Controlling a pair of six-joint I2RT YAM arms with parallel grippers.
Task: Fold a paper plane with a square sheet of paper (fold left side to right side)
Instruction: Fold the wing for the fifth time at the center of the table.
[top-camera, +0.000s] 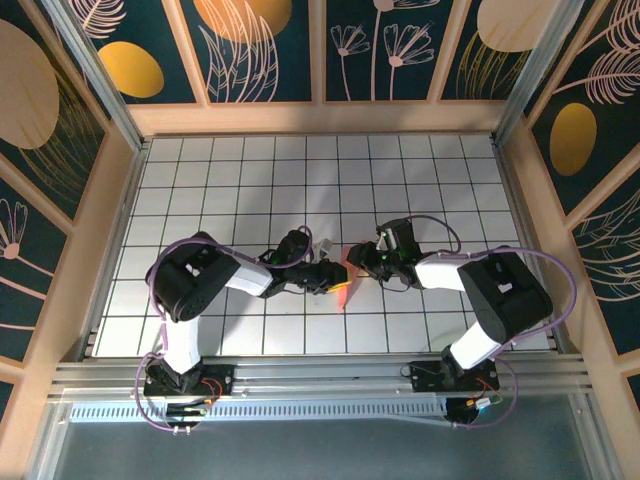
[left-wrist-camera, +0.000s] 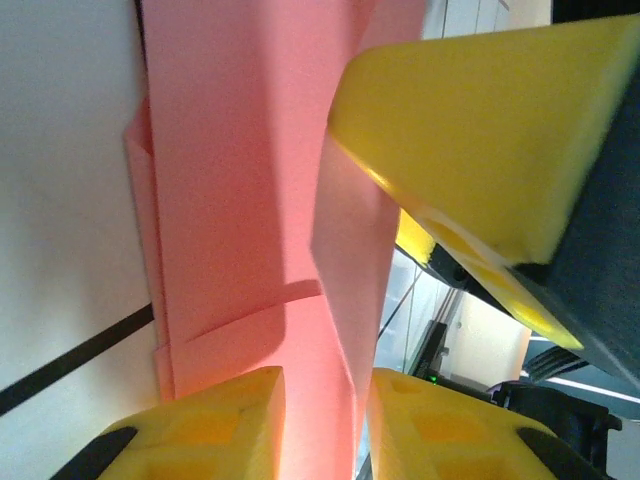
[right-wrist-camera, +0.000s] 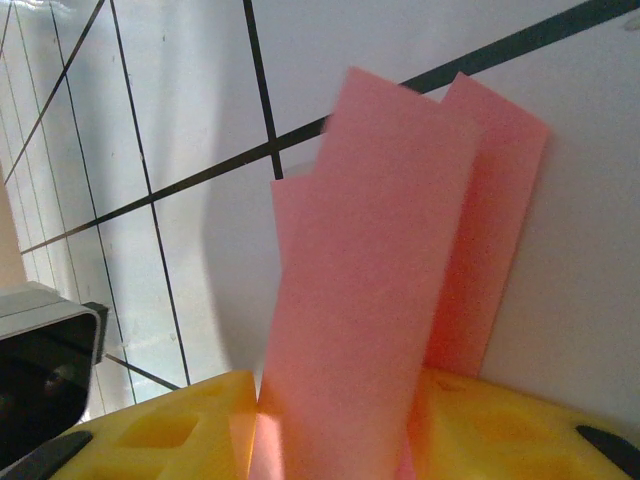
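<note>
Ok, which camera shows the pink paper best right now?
Right wrist: the pink paper rises from the right claw, both layered flaps and their free ends clear against the tiles. Left wrist is a cropped close-up of creased layers, partly behind a yellow finger. Top external gives a pink sliver between left claw and right claw.

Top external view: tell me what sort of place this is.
Likely a robot test cell: a white gridded table, walled by wood-framed leaf-painted panels, with the left arm and right arm bolted to a metal rail.
</note>
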